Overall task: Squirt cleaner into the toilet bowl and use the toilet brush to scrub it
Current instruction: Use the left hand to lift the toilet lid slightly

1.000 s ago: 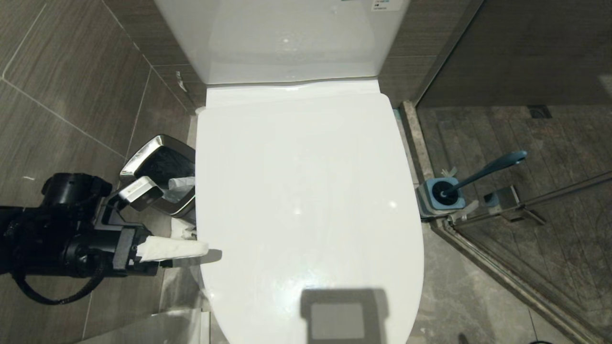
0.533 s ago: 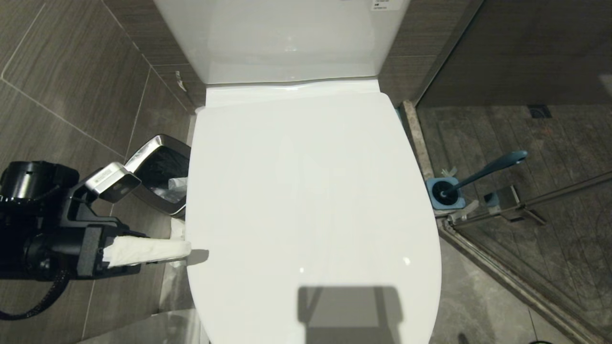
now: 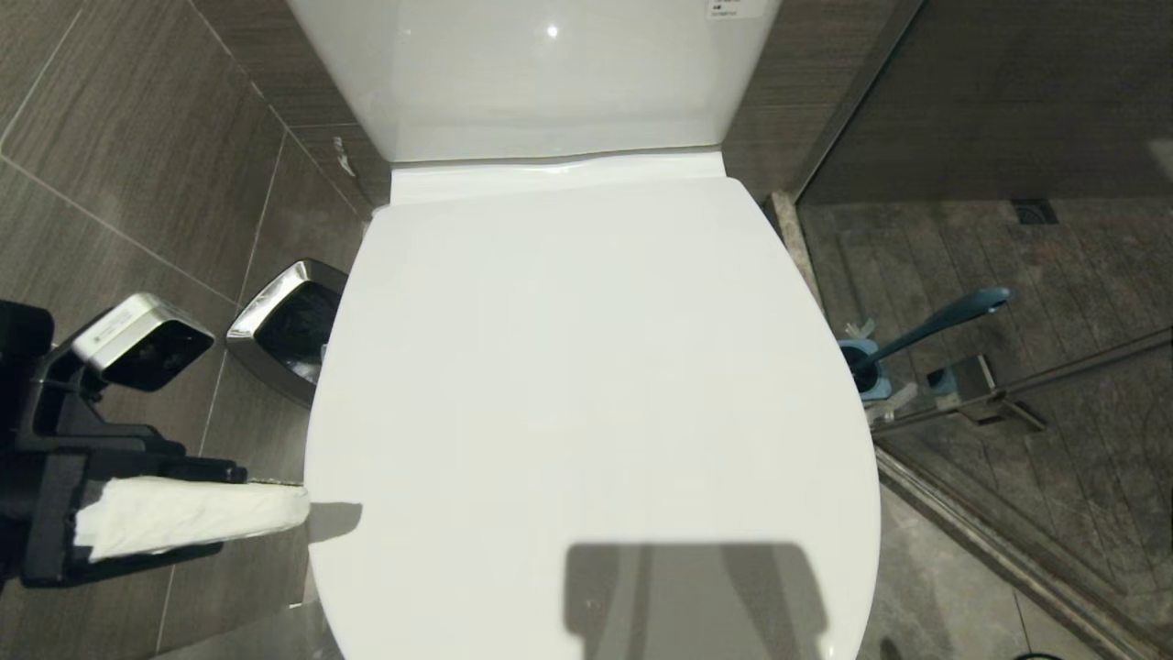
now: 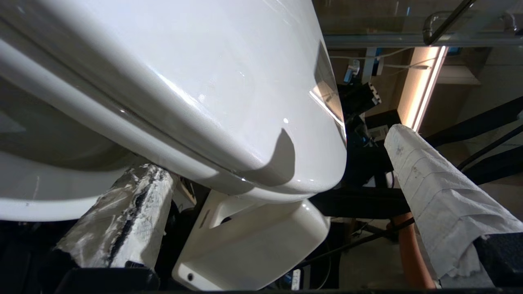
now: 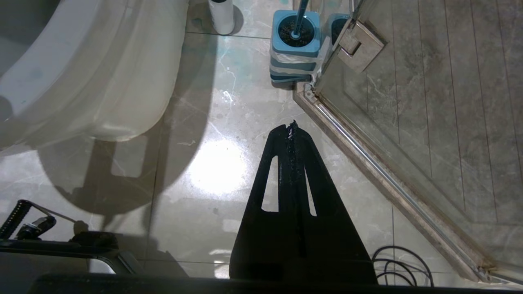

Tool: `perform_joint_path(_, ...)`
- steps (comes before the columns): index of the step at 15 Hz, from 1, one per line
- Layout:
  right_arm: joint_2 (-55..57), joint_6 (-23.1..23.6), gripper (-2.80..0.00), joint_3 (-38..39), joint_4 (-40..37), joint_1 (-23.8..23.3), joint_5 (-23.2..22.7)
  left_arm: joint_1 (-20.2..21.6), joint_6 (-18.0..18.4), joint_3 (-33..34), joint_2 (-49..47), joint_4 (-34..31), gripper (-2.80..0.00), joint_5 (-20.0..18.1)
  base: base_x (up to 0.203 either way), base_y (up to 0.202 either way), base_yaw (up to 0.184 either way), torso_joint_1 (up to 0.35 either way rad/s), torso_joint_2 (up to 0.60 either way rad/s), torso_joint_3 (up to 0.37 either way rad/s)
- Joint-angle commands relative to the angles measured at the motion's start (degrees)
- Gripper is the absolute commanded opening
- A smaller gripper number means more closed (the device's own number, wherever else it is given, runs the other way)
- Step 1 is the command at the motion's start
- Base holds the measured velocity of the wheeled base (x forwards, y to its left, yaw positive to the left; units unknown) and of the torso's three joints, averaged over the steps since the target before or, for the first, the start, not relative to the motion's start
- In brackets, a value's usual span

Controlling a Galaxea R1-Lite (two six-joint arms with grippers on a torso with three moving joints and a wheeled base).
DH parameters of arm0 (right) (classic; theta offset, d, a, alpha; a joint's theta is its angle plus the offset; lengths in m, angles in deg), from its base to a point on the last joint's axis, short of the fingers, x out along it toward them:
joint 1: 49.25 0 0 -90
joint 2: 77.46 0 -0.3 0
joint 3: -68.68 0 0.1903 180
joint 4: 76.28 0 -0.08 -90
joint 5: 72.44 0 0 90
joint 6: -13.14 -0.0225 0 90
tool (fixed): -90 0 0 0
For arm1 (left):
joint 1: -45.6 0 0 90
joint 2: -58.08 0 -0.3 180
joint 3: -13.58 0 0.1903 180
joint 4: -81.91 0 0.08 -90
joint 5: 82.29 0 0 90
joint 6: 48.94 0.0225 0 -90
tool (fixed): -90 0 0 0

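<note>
The toilet bowl's white lid (image 3: 586, 385) fills the middle of the head view, lifted toward the camera and hiding the bowl's inside. My left gripper (image 3: 275, 511) is open at the lid's left edge. Its paper-wrapped fingers (image 4: 433, 196) straddle the lid (image 4: 229, 94), one beneath the rim and one past the lid's front end. The toilet brush (image 3: 935, 324) stands in its light-blue holder (image 5: 295, 32) on the floor to the right. My right gripper (image 5: 291, 127) hangs shut and empty above the floor near the holder. The cleaner is out of view.
A chrome-rimmed waste bin (image 3: 279, 335) sits left of the toilet, partly under the lid. A glass shower door with a metal hinge (image 3: 971, 383) borders the right side. A white cylinder (image 5: 221, 16) stands on the floor by the holder, and cables (image 5: 402, 265) lie there.
The lid has risen toward the camera and now hides more of the bin and brush holder. My open left gripper has shifted left and lower in the head view along with the lid's edge.
</note>
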Motion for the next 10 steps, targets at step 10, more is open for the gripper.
perform_joint_path(10,0.0,0.0,-2.80,0.0,0.0,0.0,0.0,-0.2,-4.0,-0.2,7.5,0.1,0.00,-1.0,0.000,0.000,0.000,0.000,0.00,0.000)
